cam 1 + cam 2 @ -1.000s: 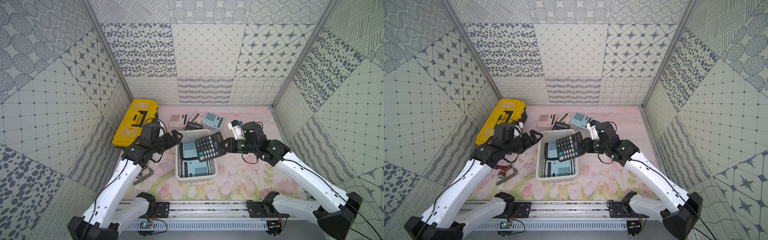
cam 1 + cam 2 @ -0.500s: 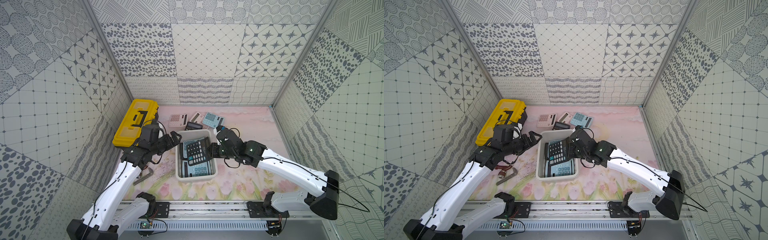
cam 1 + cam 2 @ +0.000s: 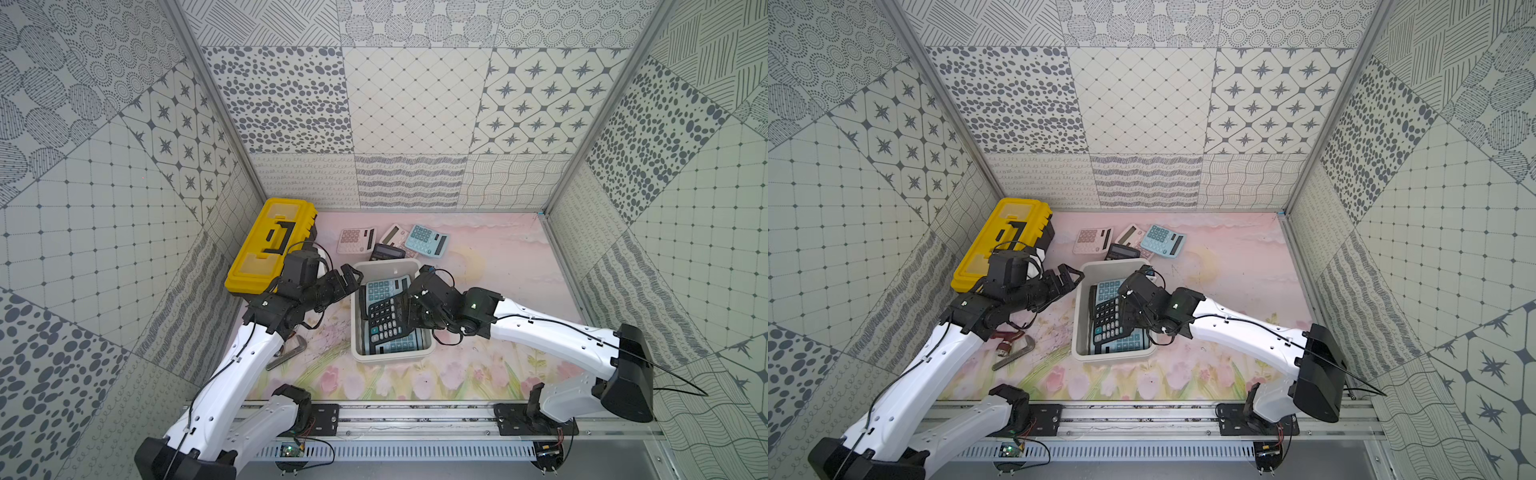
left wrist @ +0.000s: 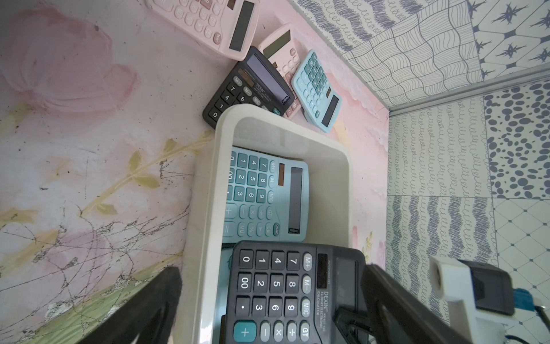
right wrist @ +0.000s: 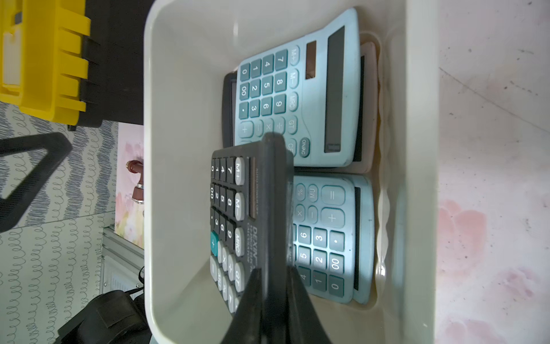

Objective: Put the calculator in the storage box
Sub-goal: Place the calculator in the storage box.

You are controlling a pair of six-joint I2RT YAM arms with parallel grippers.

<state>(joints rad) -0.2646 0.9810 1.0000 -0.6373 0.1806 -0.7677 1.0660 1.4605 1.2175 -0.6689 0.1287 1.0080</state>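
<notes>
Calculator [image 3: 384,322] tilted, display toward right hand [image 3: 411,316]

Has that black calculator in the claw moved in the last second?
Yes. The black calculator, held by the right gripper, has gone from overhanging the box's rim on the right arm's side to inside its walls, toward the left arm.

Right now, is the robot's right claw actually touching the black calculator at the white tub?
Touching. The right wrist view shows the right gripper shut on the black calculator, pinching its display edge while it hangs tilted inside the storage box.
</notes>
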